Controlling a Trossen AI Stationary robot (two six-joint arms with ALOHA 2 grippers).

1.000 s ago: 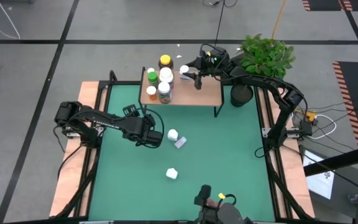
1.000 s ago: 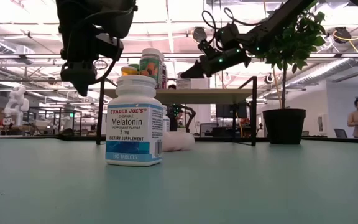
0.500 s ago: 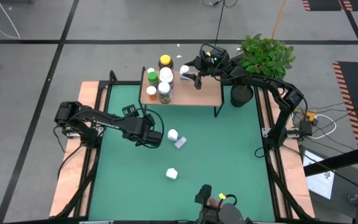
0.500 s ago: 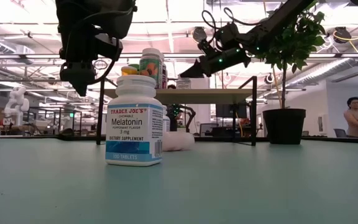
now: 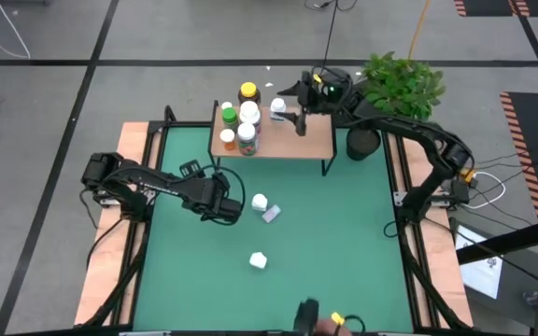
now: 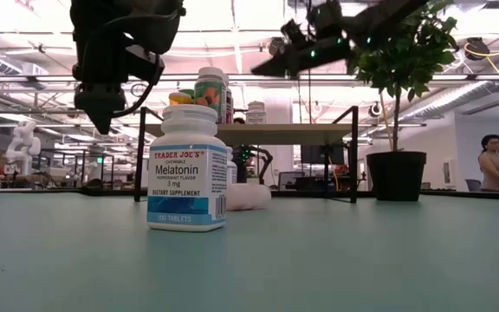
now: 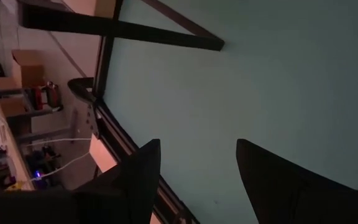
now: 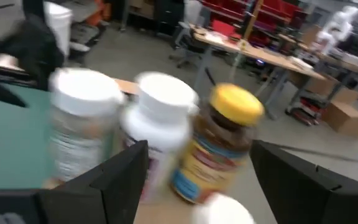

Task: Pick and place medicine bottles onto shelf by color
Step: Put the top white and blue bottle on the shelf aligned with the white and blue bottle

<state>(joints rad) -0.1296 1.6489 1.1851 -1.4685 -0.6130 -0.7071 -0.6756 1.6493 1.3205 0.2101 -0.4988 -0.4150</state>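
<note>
The bottles [image 5: 238,124] crowd the shelf [image 5: 311,142] at its 9 o'clock end, overlapping; five or six, hard to count. Three more [image 5: 258,260] lie on the surface [image 5: 344,243]. Right end effector [image 5: 292,100] hovers spread above a white one [image 5: 277,108]; left end effector [image 5: 234,207], fingers apart, empty.

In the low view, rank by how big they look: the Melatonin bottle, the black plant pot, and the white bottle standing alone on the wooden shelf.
1. White Melatonin bottle with blue label, largest, though it stands nearest the camera.
2. Black plant pot.
3. Small white bottle alone on the light wooden shelf, smallest, and farther back.
</note>
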